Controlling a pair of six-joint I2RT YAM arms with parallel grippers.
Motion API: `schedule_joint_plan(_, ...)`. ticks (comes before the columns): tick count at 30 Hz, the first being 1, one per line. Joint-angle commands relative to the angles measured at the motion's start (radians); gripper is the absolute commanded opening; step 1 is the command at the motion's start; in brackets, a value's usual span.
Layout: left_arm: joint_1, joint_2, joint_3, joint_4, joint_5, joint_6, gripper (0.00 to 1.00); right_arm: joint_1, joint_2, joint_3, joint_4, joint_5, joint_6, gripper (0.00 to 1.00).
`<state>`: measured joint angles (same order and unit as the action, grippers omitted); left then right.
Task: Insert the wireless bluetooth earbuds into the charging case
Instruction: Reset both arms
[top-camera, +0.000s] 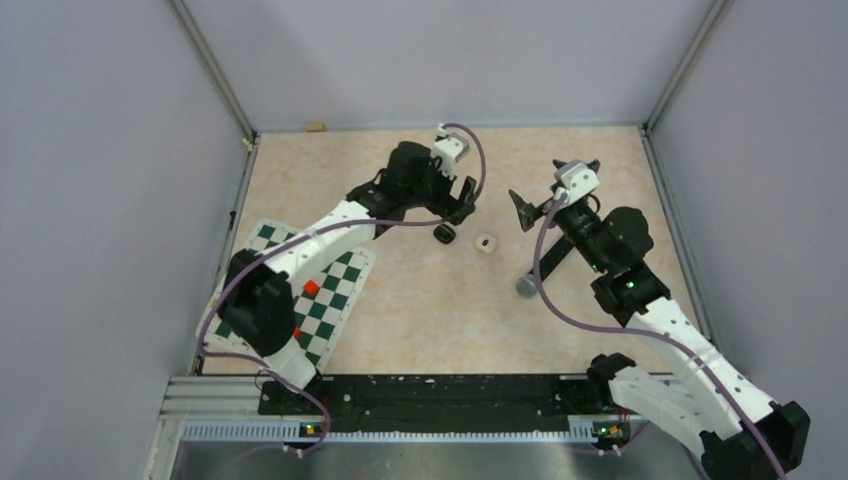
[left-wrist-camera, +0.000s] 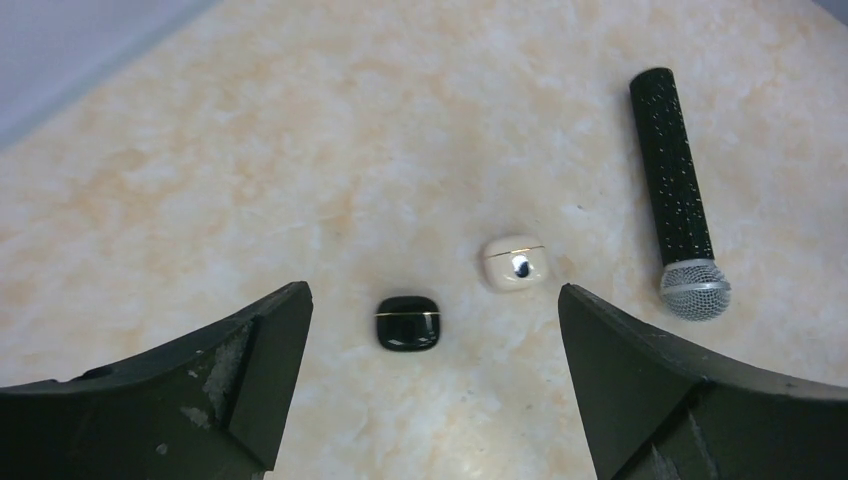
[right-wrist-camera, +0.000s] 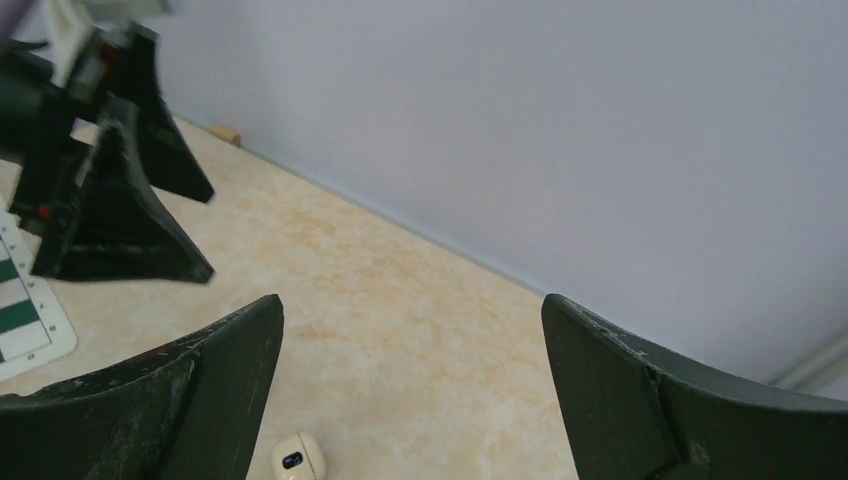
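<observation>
Left wrist view: black charging case (left-wrist-camera: 408, 322) lies flat on the counter (left-wrist-camera: 300, 150), lid shut, a thin gold seam line across its upper part. White charging case (left-wrist-camera: 517, 263) sits just beside it, up and to the right, apart from it, also with a seam line and a dark oval mark on its face. No earbud can be made out outside either case; what is inside cannot be told.

Left hand (left-wrist-camera: 432, 292): fingers spread wide, one at each lower corner of the view. The black case shows in the gap between them and neither finger touches it. Nothing gripped.

Microphone (left-wrist-camera: 680, 190) lies flat to the right of the white case, well apart from it. Black speckled handle points away, silver mesh head toward the camera.

Right wrist view: right hand (right-wrist-camera: 412, 305) also spread wide and holding nothing. The white case shows at the bottom edge, near the left finger of the frame. Both of the left hand's dark fingers show at upper left. A grey wall (right-wrist-camera: 500, 120) runs behind the counter.

Top external view: both cases sit mid-counter between the two hands, black on the left, white on the right. The microphone lies partly under the right arm. A green-and-white checkerboard mat (top-camera: 335, 290) lies at the left side beneath the left arm, with two red squares showing.
</observation>
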<state>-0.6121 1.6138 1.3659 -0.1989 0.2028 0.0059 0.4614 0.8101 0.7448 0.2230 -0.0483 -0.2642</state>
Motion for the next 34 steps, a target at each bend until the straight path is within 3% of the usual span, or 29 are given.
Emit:
schedule_joint_plan(1, 0.156, -0.182, -0.014, -0.026, 0.101, 0.053, 0.99, -0.009, -0.106, 0.121, -0.116, 0.182, 0.1, 0.99)
schedule_joint_plan(5, 0.327, -0.395, -0.205, 0.071, 0.275, 0.023, 0.99, -0.009, -0.193, 0.142, -0.218, 0.263, 0.048, 0.99)
schedule_joint_plan(7, 0.368, -0.5, -0.283, 0.082, 0.248, 0.019, 0.99, 0.001, -0.23, 0.155, -0.303, 0.269, 0.014, 0.99)
schedule_joint_plan(12, 0.417, -0.692, -0.344, -0.09, 0.153, 0.106, 0.99, 0.006, -0.323, 0.146, -0.393, 0.257, -0.012, 0.99)
schedule_joint_plan(19, 0.496, -0.892, -0.438, -0.034, -0.084, 0.061, 0.99, 0.006, -0.416, 0.067, -0.416, 0.191, 0.028, 0.99)
schedule_joint_plan(23, 0.518, -0.929, -0.468, -0.004, -0.173, 0.062, 0.99, 0.007, -0.429, 0.019, -0.392, 0.201, 0.013, 0.99)
schedule_joint_plan(34, 0.531, -0.91, -0.473, -0.03, -0.03, 0.043, 0.93, 0.009, -0.447, -0.026, -0.332, 0.266, 0.018, 0.99)
